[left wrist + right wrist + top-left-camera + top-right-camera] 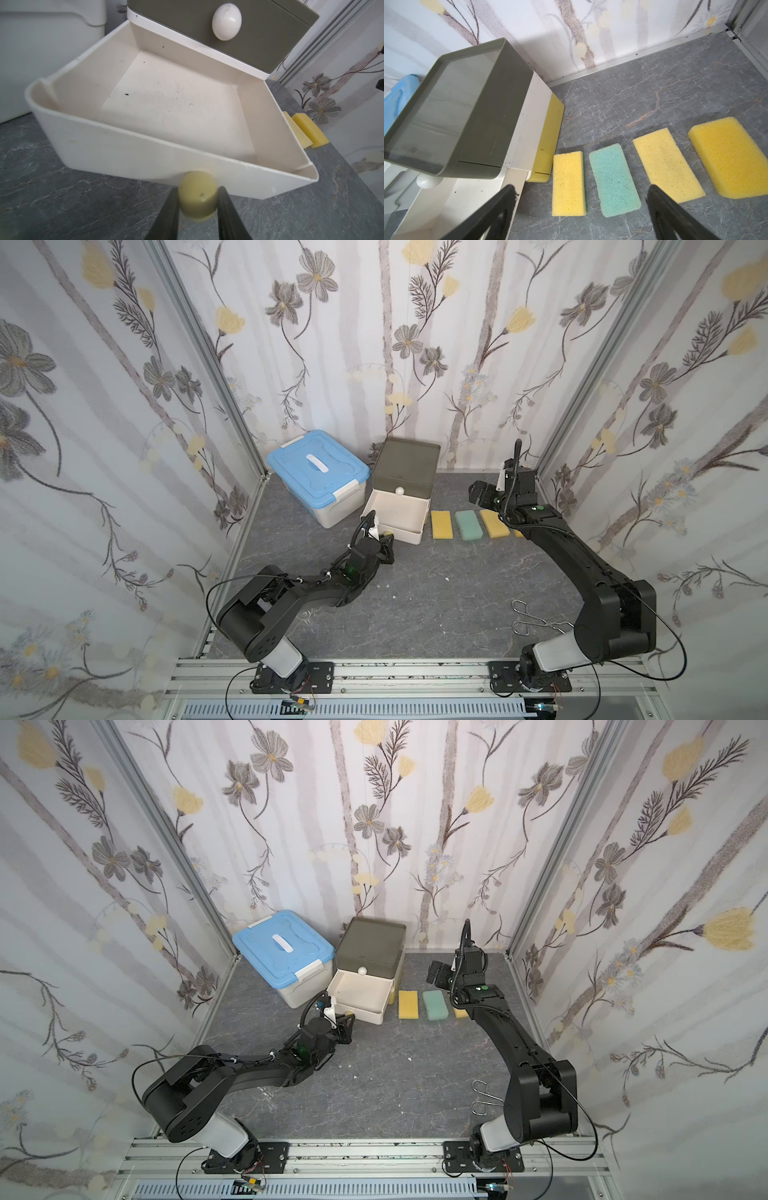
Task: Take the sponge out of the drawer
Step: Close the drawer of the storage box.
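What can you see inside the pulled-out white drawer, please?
Inside the white drawer the left wrist view shows only a bare floor with a few dark specks and nothing else. Its rear part, under the olive upper drawer, is covered.

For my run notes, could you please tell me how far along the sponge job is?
Done: the drawer stands pulled out, its visible floor bare; four sponges lie on the table beside it. In hand: the left hand is shut on the knob; the right hand hangs open above them. Left: seemingly more than letting go.
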Available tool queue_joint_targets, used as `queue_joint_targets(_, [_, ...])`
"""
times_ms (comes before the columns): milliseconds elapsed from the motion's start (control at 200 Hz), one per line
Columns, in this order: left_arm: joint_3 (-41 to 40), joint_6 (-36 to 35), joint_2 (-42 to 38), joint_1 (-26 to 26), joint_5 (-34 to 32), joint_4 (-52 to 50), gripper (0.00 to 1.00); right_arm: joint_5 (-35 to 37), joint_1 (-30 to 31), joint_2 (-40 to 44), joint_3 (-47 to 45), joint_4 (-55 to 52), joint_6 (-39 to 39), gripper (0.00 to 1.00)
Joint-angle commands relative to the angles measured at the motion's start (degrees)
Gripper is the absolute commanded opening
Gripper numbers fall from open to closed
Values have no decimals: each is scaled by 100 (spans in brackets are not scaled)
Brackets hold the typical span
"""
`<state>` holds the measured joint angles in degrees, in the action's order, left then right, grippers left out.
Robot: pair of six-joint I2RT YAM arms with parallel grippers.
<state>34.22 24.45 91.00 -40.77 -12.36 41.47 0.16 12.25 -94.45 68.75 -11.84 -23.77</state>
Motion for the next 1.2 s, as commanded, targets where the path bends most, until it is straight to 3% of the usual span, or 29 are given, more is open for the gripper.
queue_joint_targets(0, [233, -322, 99, 2, 196, 19, 19, 63, 119, -56, 139, 246, 87, 99])
queue_joint_targets(315, [461, -431, 181, 29, 231, -40, 19, 253, 823, -1602, 2068, 35, 456, 100])
queue_joint_targets(545, [471, -450, 172, 48, 202, -87, 19, -110, 897, -2468, 3063, 29, 287, 100])
queue_joint_targets(714, [487, -466, 182, 61, 173, -96, 19, 122, 994, -3090, 3847, -701, 446, 100])
queue_joint_targets(1194, [724, -467, 339, 127, 243, -130, 19, 332, 1251, -3088, 3623, -1186, 830, 99])
